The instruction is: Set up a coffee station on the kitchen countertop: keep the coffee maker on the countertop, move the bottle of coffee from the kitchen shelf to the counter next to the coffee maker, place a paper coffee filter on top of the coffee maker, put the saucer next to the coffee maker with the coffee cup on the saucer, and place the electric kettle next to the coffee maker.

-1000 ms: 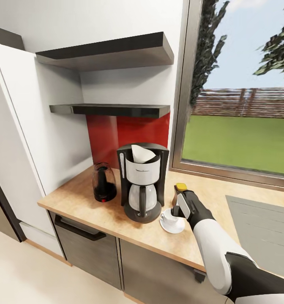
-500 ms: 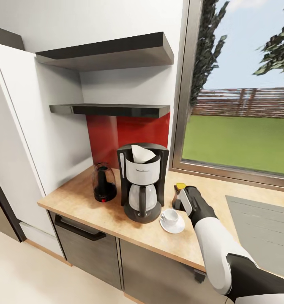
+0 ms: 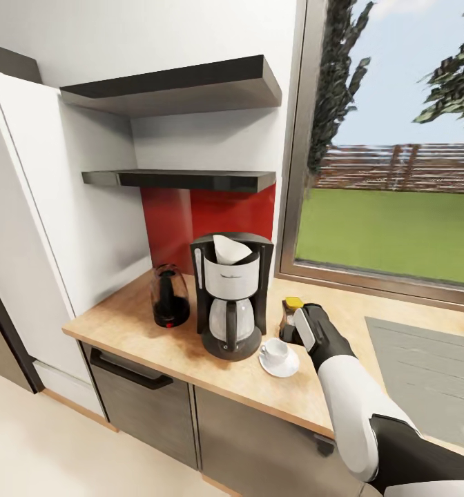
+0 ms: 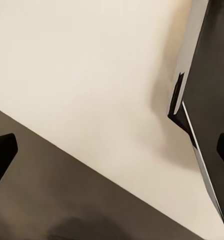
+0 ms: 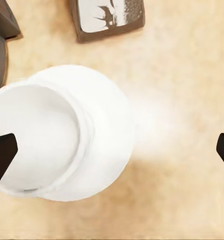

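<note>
The black coffee maker (image 3: pixel 230 304) stands on the kitchen countertop (image 3: pixel 156 338) with the white paper coffee filter (image 3: pixel 230 250) in its top. The dark electric kettle (image 3: pixel 168 297) sits to its left. To its right, the white coffee cup (image 3: pixel 273 351) (image 5: pixel 37 135) rests on the saucer (image 3: pixel 282 366) (image 5: pixel 112 145). Behind them stands the bottle of coffee (image 3: pixel 291 309) (image 5: pixel 107 17). My right gripper (image 3: pixel 292 333) (image 5: pixel 112 152) hovers open just above the saucer, holding nothing. My left gripper (image 4: pixel 112 152) is open over pale floor. The thin kitchen shelf (image 3: pixel 184 179) is bare.
A thicker dark slab (image 3: pixel 177 86) hangs above the shelf. A white tall cabinet (image 3: pixel 45 228) borders the counter's left end. The steel sink (image 3: pixel 425 373) is inset at the right, under a large window (image 3: pixel 391 172). Grey cabinet fronts (image 3: pixel 149 407) run below.
My right gripper has lifted up and back from the cup, which stays on the saucer. The head view has shifted slightly.
</note>
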